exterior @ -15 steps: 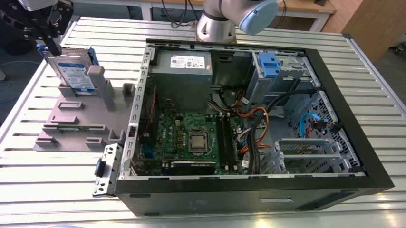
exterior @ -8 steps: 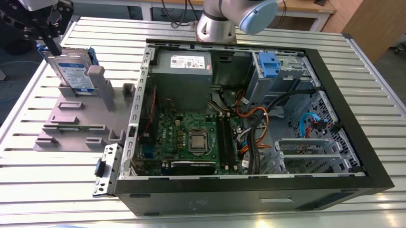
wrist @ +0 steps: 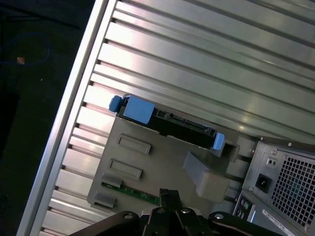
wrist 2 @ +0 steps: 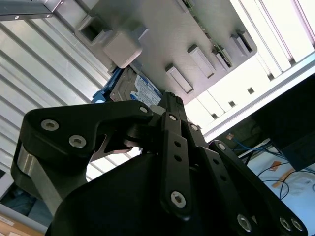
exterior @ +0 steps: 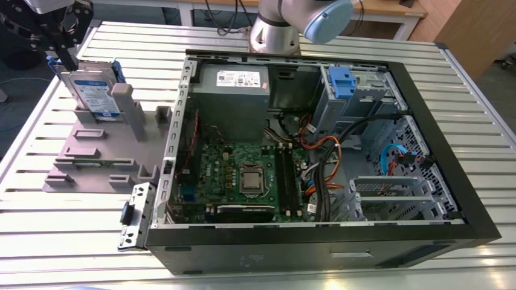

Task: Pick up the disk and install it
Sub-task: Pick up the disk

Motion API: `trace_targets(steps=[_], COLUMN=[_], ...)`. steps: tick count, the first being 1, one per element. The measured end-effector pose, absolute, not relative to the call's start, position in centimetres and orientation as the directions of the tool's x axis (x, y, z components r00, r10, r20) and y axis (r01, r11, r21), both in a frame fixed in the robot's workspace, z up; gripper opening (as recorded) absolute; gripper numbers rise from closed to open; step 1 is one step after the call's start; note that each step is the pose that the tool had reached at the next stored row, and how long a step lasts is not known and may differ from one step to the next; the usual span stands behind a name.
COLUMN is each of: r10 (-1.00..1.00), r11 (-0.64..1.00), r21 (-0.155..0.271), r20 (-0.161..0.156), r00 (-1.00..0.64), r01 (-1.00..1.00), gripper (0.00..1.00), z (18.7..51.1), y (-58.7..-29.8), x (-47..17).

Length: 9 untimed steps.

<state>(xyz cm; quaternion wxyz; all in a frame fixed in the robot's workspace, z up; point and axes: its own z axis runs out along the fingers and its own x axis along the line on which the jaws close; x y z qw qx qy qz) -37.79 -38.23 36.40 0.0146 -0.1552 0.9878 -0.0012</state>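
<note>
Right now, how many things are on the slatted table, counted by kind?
Disk: 1
Grey stand: 1
Open computer case: 1
Memory module: 1
Total: 4

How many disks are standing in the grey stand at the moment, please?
1. The disk stands upright in the grey stand, at the exterior view's left of the open computer case. None seems hidden.

Disk (exterior: 90, 90): you find it upright in the stand (exterior: 89, 151).
Stand: on the surface (exterior: 57, 235), exterior view's left of the case (exterior: 306, 257).
</note>
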Motion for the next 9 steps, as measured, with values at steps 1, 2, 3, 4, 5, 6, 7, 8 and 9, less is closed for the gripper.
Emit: trace_targets(steps=[1, 2, 3, 4, 5, 6, 7, 8, 9], r10=[-0.308, -0.309, -0.310, -0.311, -0.312, -0.313, -0.314, -0.315, -0.316], r11=[0.951, 0.951, 0.951, 0.950, 0.950, 0.950, 0.949, 0.949, 0.949], r21=[-0.007, -0.007, -0.007, -0.007, -0.007, -0.007, -0.007, -0.007, -0.007], r20=[-0.028, -0.028, -0.028, -0.028, -0.028, -0.028, -0.028, -0.028, -0.028], r00=[-0.951, -0.951, -0.950, -0.950, -0.950, -0.949, -0.949, -0.949, -0.948], r01=[-0.308, -0.309, -0.310, -0.311, -0.312, -0.313, -0.314, -0.315, -0.316], gripper=[0.11, 0.11, 0.11, 0.11, 0.11, 0.11, 0.11, 0.11, 0.11], z=[36.40, 36.40, 36.40, 36.40, 36.40, 36.40, 36.40, 36.40, 36.40], y=[-38.23, -38.23, -38.23, -38.23, -38.23, -38.23, -38.23, -38.23, -38.23], x=[-37.79, -37.79, -37.79, -37.79, -37.79, -37.79, -37.79, -37.79, -37.79])
